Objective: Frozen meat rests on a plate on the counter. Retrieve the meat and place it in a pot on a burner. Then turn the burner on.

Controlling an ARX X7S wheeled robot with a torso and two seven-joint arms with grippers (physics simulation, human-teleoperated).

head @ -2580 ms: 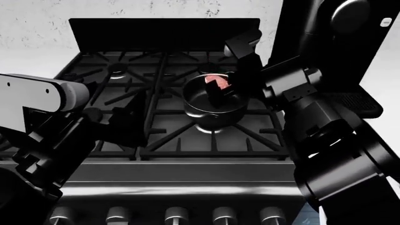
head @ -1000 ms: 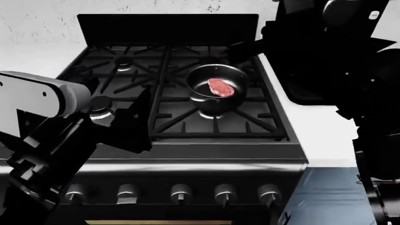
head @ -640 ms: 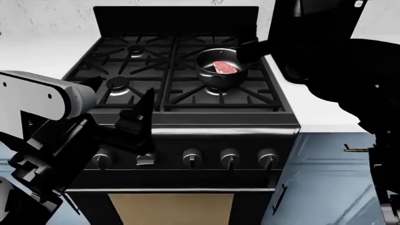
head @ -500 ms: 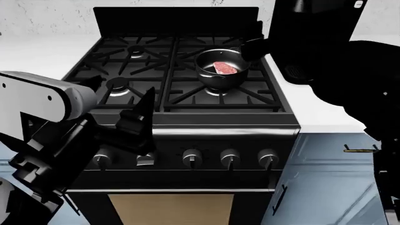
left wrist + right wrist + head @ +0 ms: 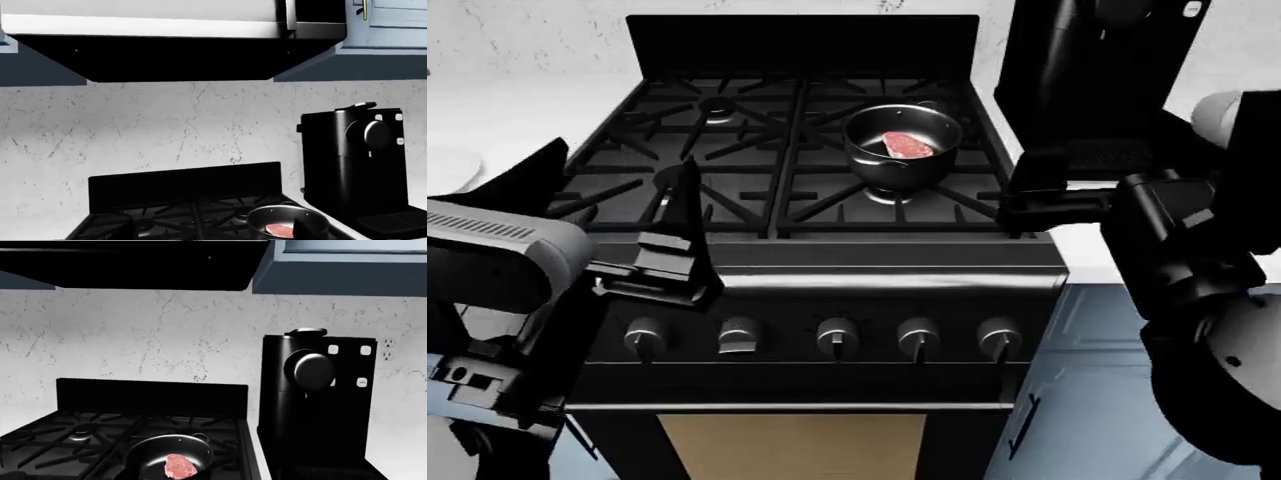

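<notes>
Our right gripper [image 5: 1021, 205] has pulled back from the pot [image 5: 902, 145] to the stove's [image 5: 814, 262] right front edge; our left gripper [image 5: 661, 262] now hangs above the knobs [image 5: 835, 338]. We cannot tell either's jaw state. The meat [image 5: 908, 144] lies inside the pot on the front right burner.

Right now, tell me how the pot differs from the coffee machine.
The pot is low, round and shiny steel; the coffee machine is tall, boxy and matte black. The pot sits on a stove burner and holds the meat; the machine stands on the white counter beside the stove. Both are dark.
</notes>
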